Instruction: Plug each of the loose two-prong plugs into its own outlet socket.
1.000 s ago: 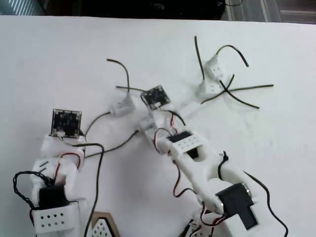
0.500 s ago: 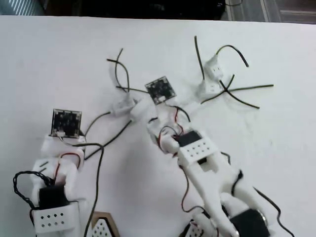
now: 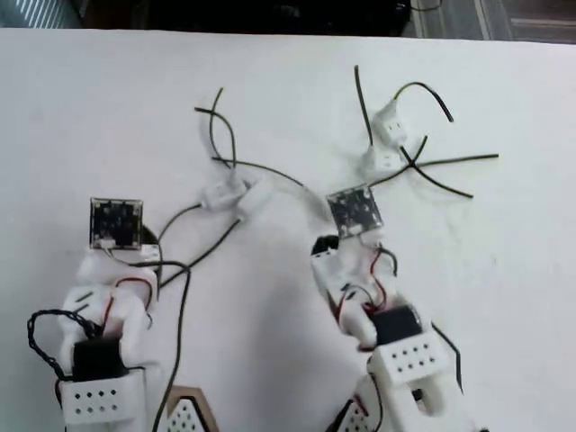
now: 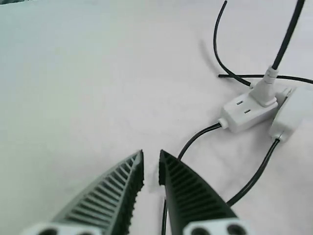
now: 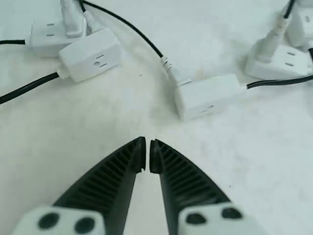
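Two white outlet blocks lie side by side mid-table. One outlet (image 3: 221,192) (image 4: 243,112) has a white plug (image 4: 265,91) standing in it. The other outlet (image 3: 255,196) (image 5: 90,54) shows bare slots. A third block (image 5: 210,95), a little ahead of my right gripper (image 5: 146,155), has a plug (image 5: 172,71) pushed into its end. Two more outlets (image 3: 379,160) (image 3: 389,126) lie at the back right, and both hold a plug (image 5: 271,40). My right gripper is shut and holds nothing. My left gripper (image 4: 150,169) hangs over a black cord near the front left, its fingers almost together and holding nothing.
Thin black cords (image 3: 441,166) splay out from the back-right outlets, and others (image 3: 193,256) trail toward the left arm. A wooden-edged object (image 3: 184,412) sits at the front edge between the arms. The white table (image 3: 90,108) stretches bare at the back left.
My right arm has pulled back from the middle outlets toward the front right, leaving the bare-slotted outlet beside the plugged one. The left arm has barely moved.
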